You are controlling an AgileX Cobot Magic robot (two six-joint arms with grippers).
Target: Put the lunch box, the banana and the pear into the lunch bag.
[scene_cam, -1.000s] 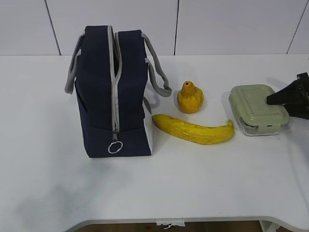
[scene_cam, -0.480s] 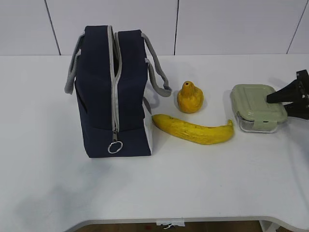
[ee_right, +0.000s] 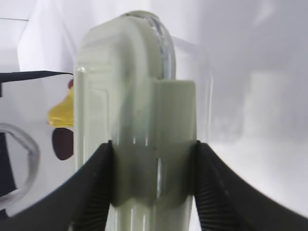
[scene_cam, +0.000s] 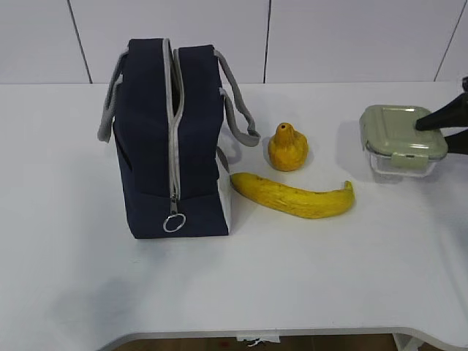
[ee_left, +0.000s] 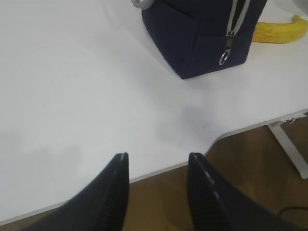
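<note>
The navy lunch bag stands at the left with its grey zipper open down the side; it also shows in the left wrist view. The pear sits right of the bag, and the banana lies in front of it. My right gripper is shut on the lunch box, holding it lifted above the table at the right edge. In the right wrist view the fingers clamp the sage-green lid clip of the lunch box. My left gripper is open and empty over the table's near edge.
The white table has bare surface in front of the bag and fruit. The front edge of the table runs just under the left gripper, with floor and a table leg beyond. A white wall stands behind.
My right gripper has lifted the lunch box off the table, up and slightly right. The bag, pear and banana have not moved.
</note>
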